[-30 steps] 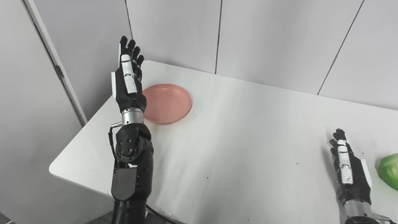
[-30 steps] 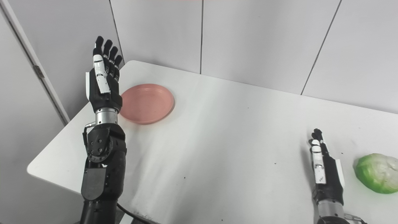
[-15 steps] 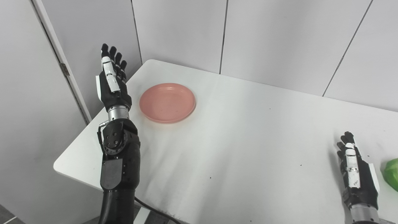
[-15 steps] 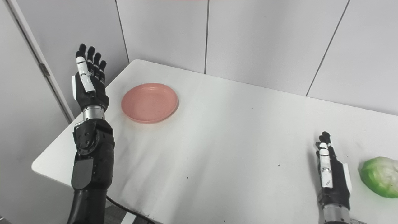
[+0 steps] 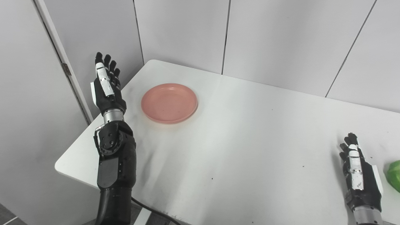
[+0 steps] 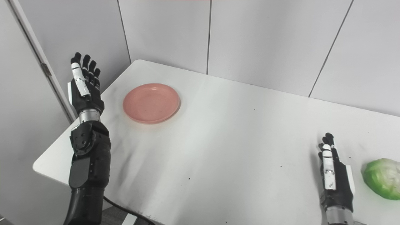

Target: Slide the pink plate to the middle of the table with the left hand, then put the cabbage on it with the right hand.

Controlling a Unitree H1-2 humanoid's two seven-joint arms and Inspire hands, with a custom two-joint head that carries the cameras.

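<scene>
The left hand (image 5: 106,86) is held raised and edge-on at the table's left edge, fingers straight and a little apart, nothing grasped; compared with a second ago it has been drawn outward and lower, so that it no longer overlaps the pink plate (image 5: 169,102) and a clear gap is now seen between them. The plate itself has not been moved, apart from a small shift of the whole view: it lies near the far left corner of the white table (image 5: 237,147), well apart from the middle. The slide is therefore judged not yet begun. The right hand (image 6: 336,179) is rested, fingers extended and empty, just beside the cabbage (image 6: 382,177) without touching it.
</scene>
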